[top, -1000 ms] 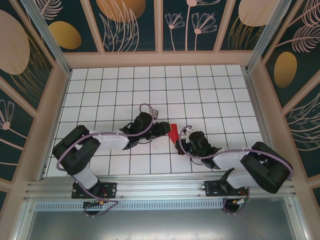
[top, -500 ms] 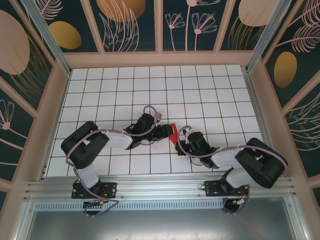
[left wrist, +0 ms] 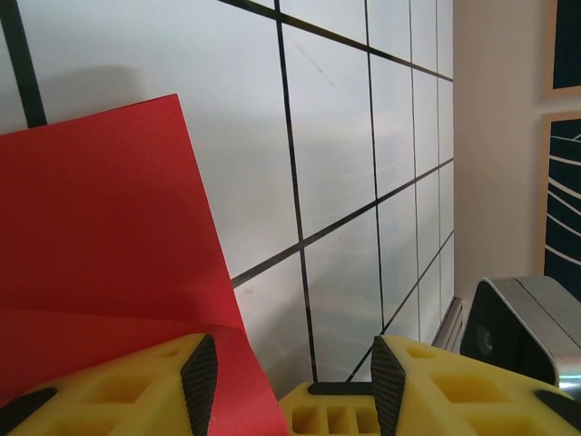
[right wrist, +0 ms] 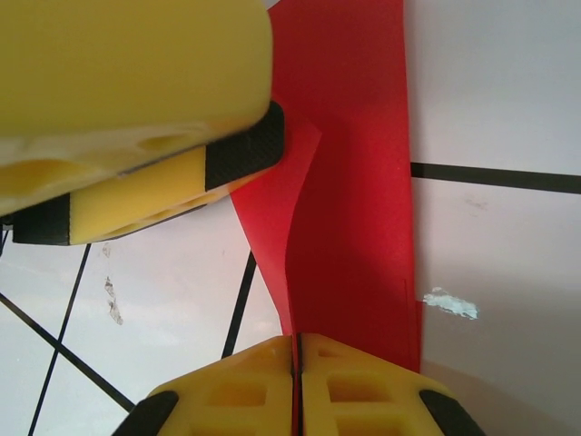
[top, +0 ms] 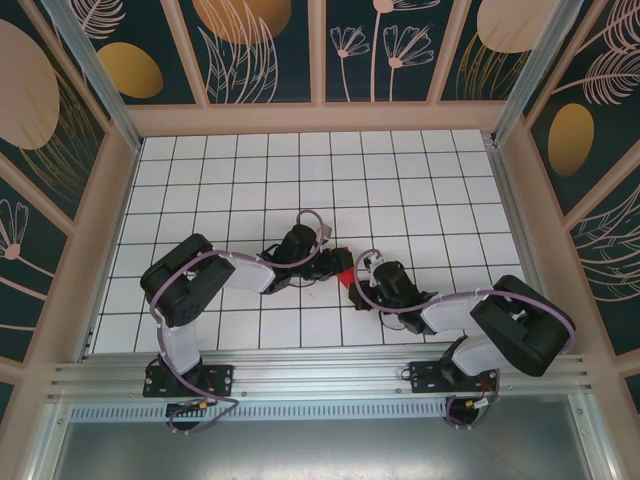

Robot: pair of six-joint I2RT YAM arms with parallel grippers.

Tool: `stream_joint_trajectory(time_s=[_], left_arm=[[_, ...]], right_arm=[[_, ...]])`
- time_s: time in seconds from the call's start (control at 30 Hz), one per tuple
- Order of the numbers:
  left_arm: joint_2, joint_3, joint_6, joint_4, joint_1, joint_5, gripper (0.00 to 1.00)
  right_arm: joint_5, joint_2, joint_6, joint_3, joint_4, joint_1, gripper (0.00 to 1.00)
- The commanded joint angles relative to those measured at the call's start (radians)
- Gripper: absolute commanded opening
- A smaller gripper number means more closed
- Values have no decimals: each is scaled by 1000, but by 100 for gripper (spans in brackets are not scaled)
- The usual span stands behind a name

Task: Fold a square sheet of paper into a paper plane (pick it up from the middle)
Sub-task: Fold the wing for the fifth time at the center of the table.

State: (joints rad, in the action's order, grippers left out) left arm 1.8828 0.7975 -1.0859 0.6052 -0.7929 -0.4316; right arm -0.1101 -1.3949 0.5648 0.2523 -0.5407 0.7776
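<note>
Gridded table (top: 400,180), one red sheet (right wrist: 349,182): right gripper (right wrist: 297,347) pinches it, left gripper (left wrist: 286,374) seemingly half-open.

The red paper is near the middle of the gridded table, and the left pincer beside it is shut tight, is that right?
Not quite. The red paper is near the middle of the gridded table, but the left pincer beside it is open. The left wrist view shows a clear gap between its fingers.
</note>
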Motion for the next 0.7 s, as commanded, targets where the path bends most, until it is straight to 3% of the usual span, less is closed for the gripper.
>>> stream_joint_trajectory(time_s=[0.0, 0.2, 0.43, 0.67], left_arm=[[27, 16, 6, 47, -4, -13, 50], [26, 23, 14, 45, -5, -17, 49], [-15, 21, 16, 42, -4, -14, 50], [-117, -31, 39, 18, -4, 30, 52]], right_arm=[[-20, 19, 14, 34, 97, -7, 13], [-40, 59, 0, 70, 180, -11, 17], [-94, 79, 25, 68, 215, -66, 5], [-169, 95, 48, 47, 163, -95, 4]])
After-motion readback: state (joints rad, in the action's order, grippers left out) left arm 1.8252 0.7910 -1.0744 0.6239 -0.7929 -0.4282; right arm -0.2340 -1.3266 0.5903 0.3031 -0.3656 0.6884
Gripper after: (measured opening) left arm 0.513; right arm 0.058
